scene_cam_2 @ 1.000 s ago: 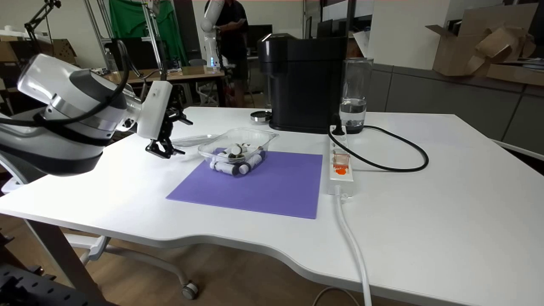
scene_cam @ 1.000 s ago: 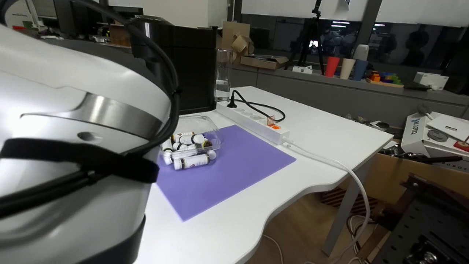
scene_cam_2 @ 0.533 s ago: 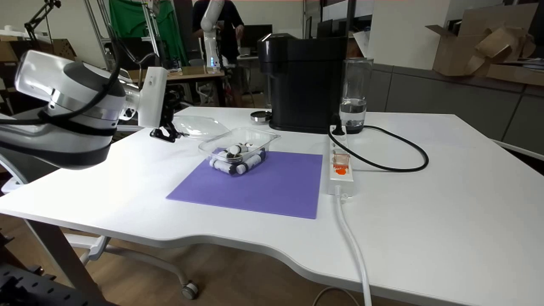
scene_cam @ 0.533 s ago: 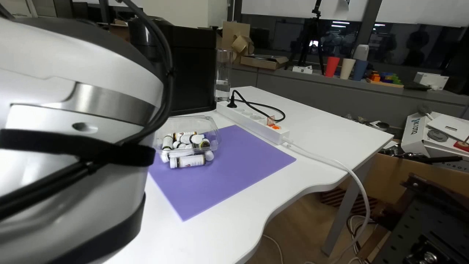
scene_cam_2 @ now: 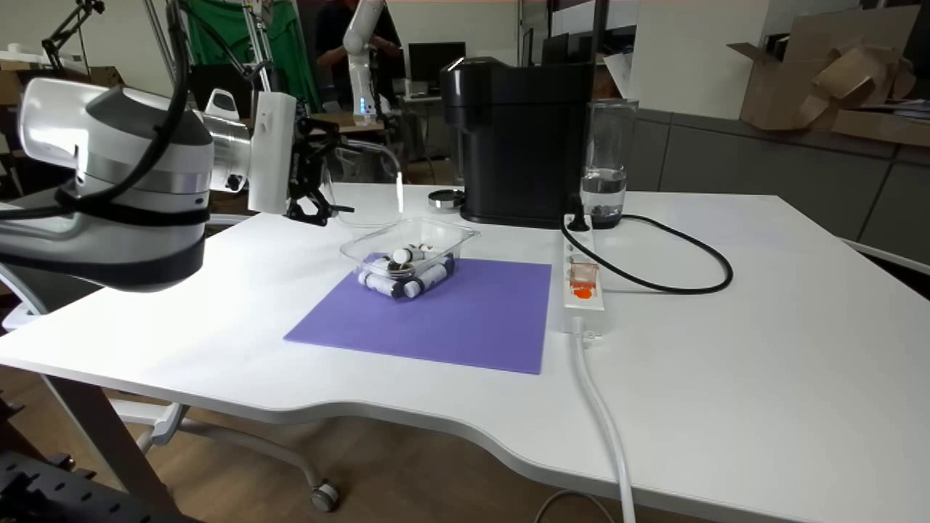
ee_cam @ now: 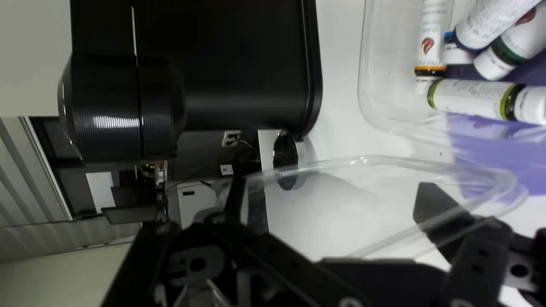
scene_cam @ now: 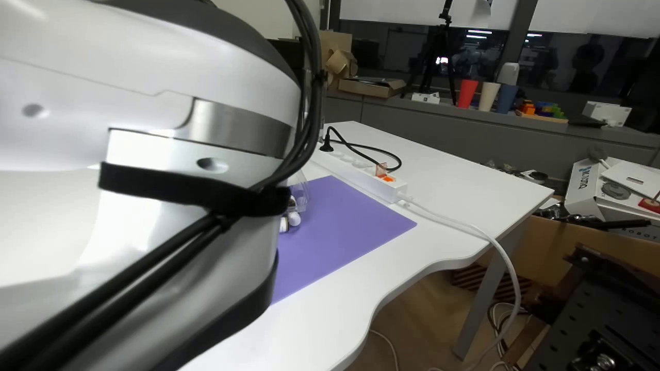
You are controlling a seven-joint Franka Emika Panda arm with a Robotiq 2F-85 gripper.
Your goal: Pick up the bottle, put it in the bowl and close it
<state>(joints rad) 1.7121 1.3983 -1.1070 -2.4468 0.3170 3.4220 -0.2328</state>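
Note:
The bowl, a shallow clear plastic container, rests partly on the purple mat and holds several small bottles. The arm mostly hides it in an exterior view; it also shows in the wrist view. The bottle, white with an orange band by its cap, lies in it. My gripper is level, left of and above the bowl, fingers wide apart in the wrist view. The clear lid stands upright at the fingertips; its edge crosses the fingers. I cannot tell whether it is hinged to the bowl.
A tall black machine and a clear tank of water stand behind the bowl. A round metal piece lies by the machine. A white power strip with a black cable lies to the right. The purple mat spreads in front.
My gripper has risen and levelled out. The lid has swung up from lying low to standing upright beside the bowl. The bowl and bottles have barely shifted. The arm now covers the bowl in an exterior view.

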